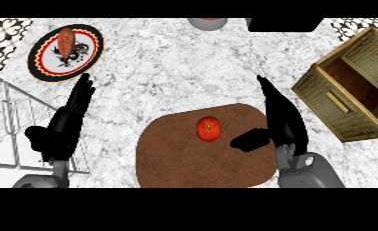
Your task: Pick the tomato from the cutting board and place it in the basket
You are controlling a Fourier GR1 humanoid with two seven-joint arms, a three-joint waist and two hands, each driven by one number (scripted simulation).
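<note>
A red tomato (209,128) lies near the middle of the brown cutting board (177,160). My right hand (281,117) hovers over the board's right edge, just right of the tomato, fingers straight and thumb sticking out toward it, not touching. The wooden slatted basket (347,87) stands at the right edge of the counter, open side up. My left hand (65,122) rests open at the left, fingers pointing away, far from the tomato.
A black-rimmed plate (52,64) with a rooster picture holds a brownish vegetable (66,41) at the far left. A wire rack (18,125) sits at the left edge. A grey bowl (207,23) and a dark object (284,24) lie at the back.
</note>
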